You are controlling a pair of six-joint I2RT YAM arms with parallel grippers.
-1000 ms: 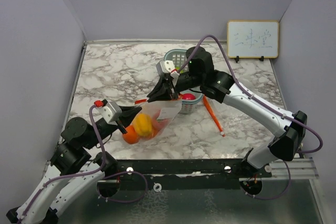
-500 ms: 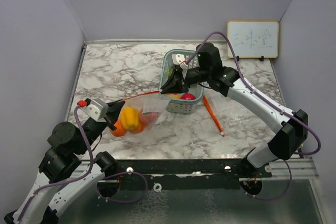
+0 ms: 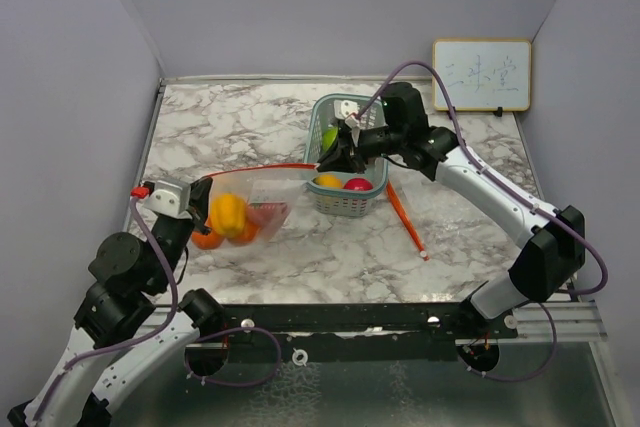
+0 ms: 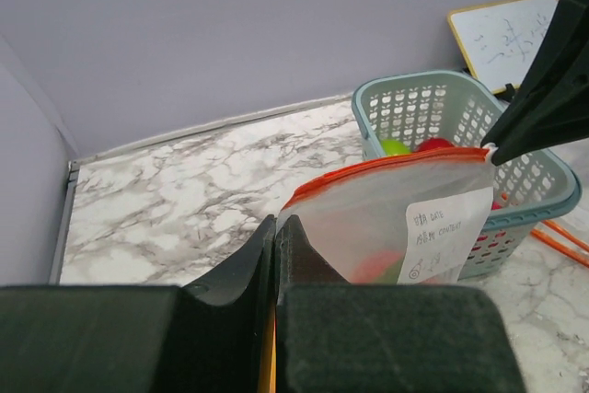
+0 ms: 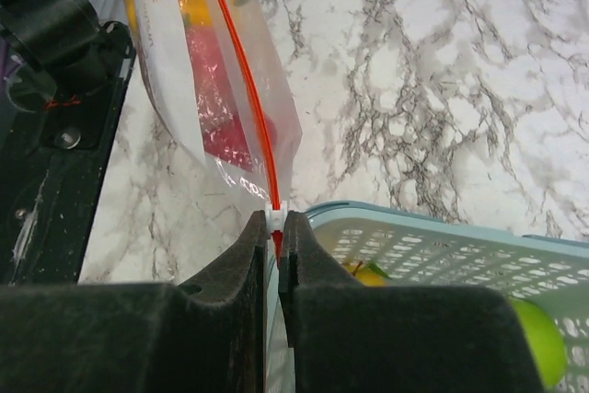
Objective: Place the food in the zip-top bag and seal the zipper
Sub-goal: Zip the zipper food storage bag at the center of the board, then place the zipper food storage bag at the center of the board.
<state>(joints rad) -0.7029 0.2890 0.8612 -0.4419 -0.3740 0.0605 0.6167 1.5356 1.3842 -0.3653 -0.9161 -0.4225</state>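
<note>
Nearest the arm bases, the left arm [image 3: 125, 267] reaches in from the lower left. The left jaws are pressed together with no gap showing, pinching the left corner of the zip-top bag [image 3: 270, 192] just below its orange zipper [image 3: 265, 169]. In the left wrist view that corner sits right between the jaws and the bag fans out away from them.

The bag hangs sideways between the 2 arms, its zipper drawn into 1 taut orange line. Whether the zipper is pressed shut along its whole length cannot be told. Inside the bag, close to the left jaws, lie a yellow fruit [image 3: 228, 215], an orange fruit [image 3: 207, 239] and a red fruit [image 3: 266, 215].

Farther along, the right jaws are closed to a sliver on the zipper's right end, at the near rim of the teal basket [image 3: 350, 205]. In the basket sit 4 pieces: a green one [image 3: 330, 136], a yellow-orange one [image 3: 328, 181] and 2 red ones [image 3: 357, 184].

Right of the basket an orange strip [image 3: 405, 217] lies on the marble tabletop [image 3: 220, 127]. At the far right corner a whiteboard [image 3: 481, 75] stands against the wall.
</note>
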